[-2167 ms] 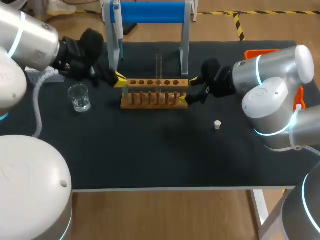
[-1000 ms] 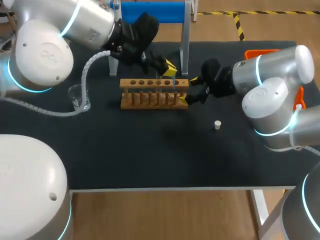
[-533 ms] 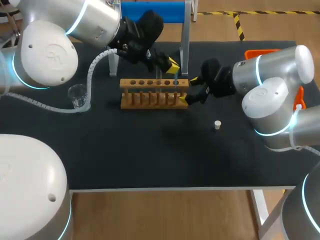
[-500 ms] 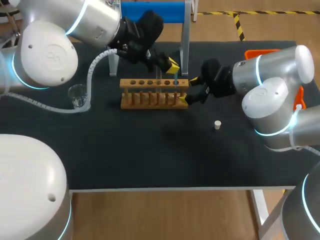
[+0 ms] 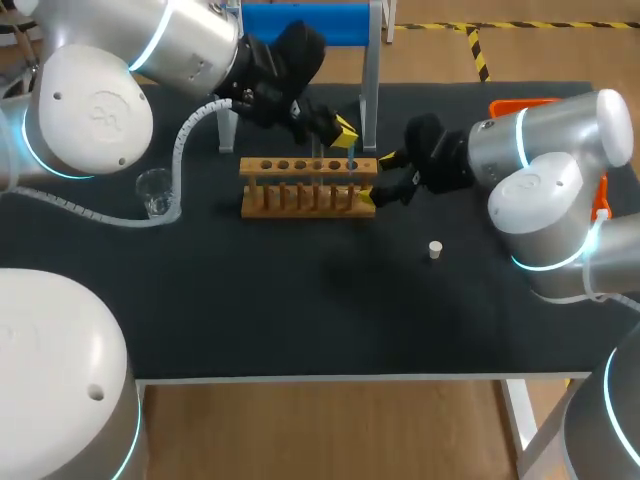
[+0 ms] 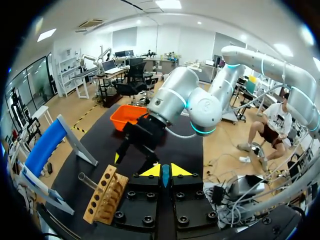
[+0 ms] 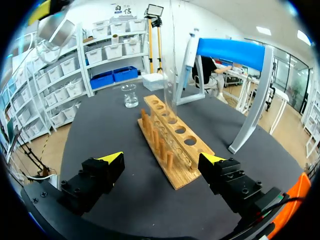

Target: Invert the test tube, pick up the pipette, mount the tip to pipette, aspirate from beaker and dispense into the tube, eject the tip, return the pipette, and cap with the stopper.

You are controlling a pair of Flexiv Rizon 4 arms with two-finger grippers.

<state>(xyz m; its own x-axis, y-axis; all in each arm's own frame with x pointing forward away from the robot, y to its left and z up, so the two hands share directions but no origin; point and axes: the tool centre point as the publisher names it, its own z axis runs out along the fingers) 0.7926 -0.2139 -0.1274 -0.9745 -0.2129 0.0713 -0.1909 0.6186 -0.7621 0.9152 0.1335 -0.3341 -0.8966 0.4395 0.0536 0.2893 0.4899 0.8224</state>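
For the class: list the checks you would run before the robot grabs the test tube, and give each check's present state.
1. Test tube standing in the rack: ok.
2. Left end effector open for a grasp: not ok, shut.
3. Right end effector clear of the tube: ok, open at the rack's end.
4. Stopper free on the table: ok.
5. Liquid in the beaker: cannot tell.

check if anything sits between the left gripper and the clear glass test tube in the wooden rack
Nothing visible does. The left gripper hangs above the wooden rack, close beside the upright clear glass test tube, no object between them.
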